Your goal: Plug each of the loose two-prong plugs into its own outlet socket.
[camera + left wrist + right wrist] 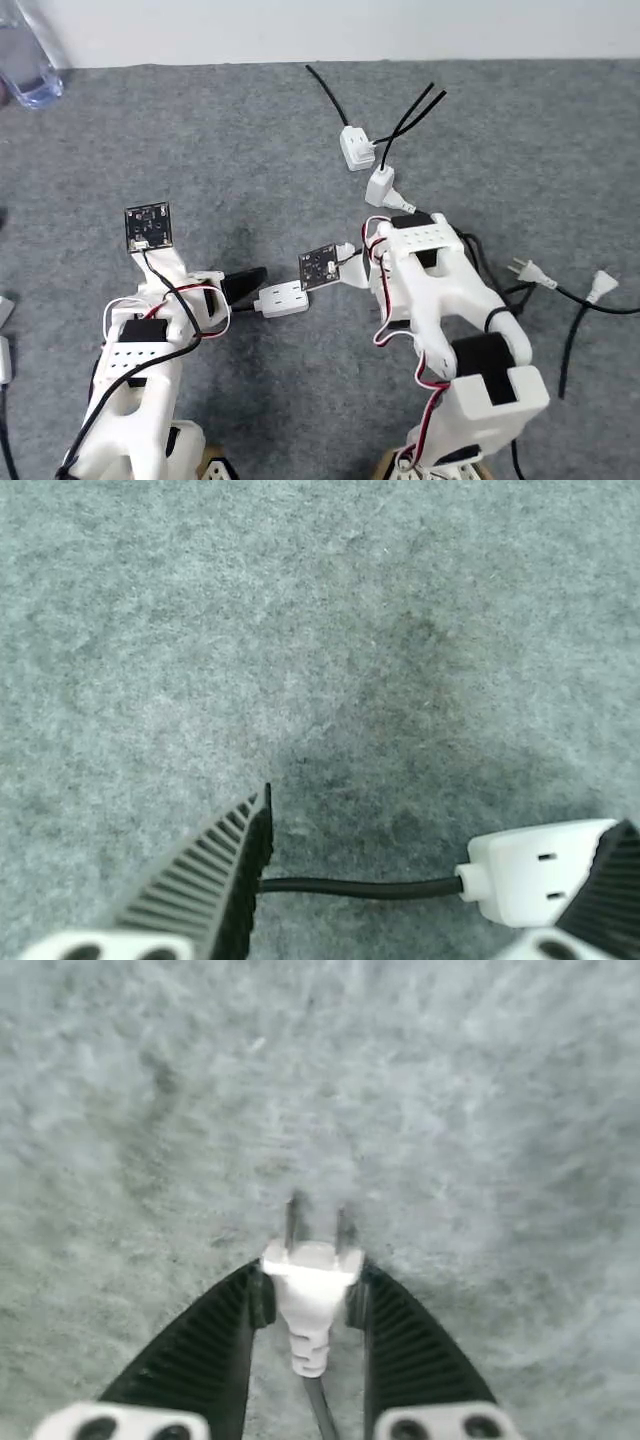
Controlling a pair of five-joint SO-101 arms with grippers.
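The left hand (445, 815) is spread wide above the grey tabletop (300, 630), and a white outlet socket (530, 872) lies just beside one of its fingers. The right hand (309, 1272) pinches a white two-prong plug (306, 1305), whose prongs point away from the hand.

Heads up: the socket (525, 872) half hides behind 1 of the fingers (612, 885), the plug (308, 1280) has its cord (318, 1405) running off the edge, and the bottle (22, 60) is cut off too.

The left arm (140, 360) stretches forward, and the left gripper (445, 810) has its jaws spread wide. The right arm (450, 300) bends toward it. The right gripper (308, 1285) pinches a two-prong plug (310, 1270) between its fingertips, prongs pointing ahead.
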